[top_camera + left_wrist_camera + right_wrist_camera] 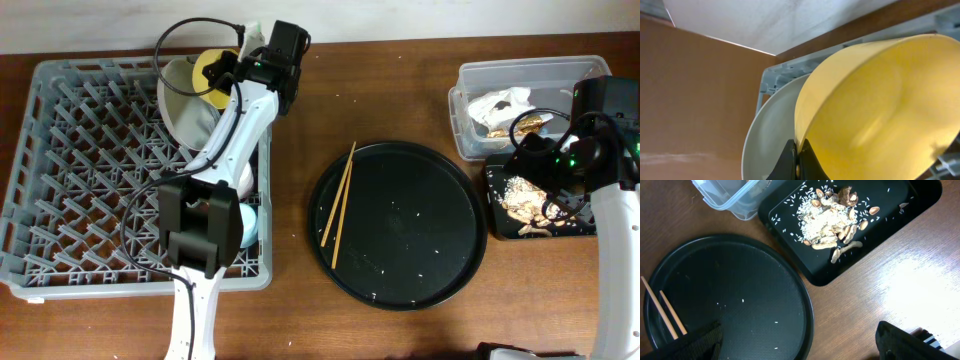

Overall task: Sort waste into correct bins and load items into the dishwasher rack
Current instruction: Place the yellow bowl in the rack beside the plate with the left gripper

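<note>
My left gripper (pixel 228 72) is shut on the rim of the yellow bowl (pixel 212 68), held on edge at the back of the grey dishwasher rack (pixel 80 180), next to the upright white plate (pixel 185 105). In the left wrist view the fingers (pixel 798 160) pinch the bowl (pixel 880 110) in front of the plate (pixel 775 130). A blue cup (pixel 252 222) sits in the rack. The pink cup is hidden. The chopsticks (pixel 340 200) lie on the round black tray (pixel 410 240). My right gripper (pixel 540 165) is open and empty (pixel 797 345) beside the shallow black tray (pixel 890 215) holding food scraps (pixel 832 217).
The clear tub (pixel 530 75) at the back right holds the white napkin (pixel 498 103) and the brown-gold wrapper (pixel 530 124). The shallow black tray (pixel 492 200) sits just in front of it. Rice grains dot the round tray (pixel 740 280), where the chopsticks (pixel 665 311) show at left.
</note>
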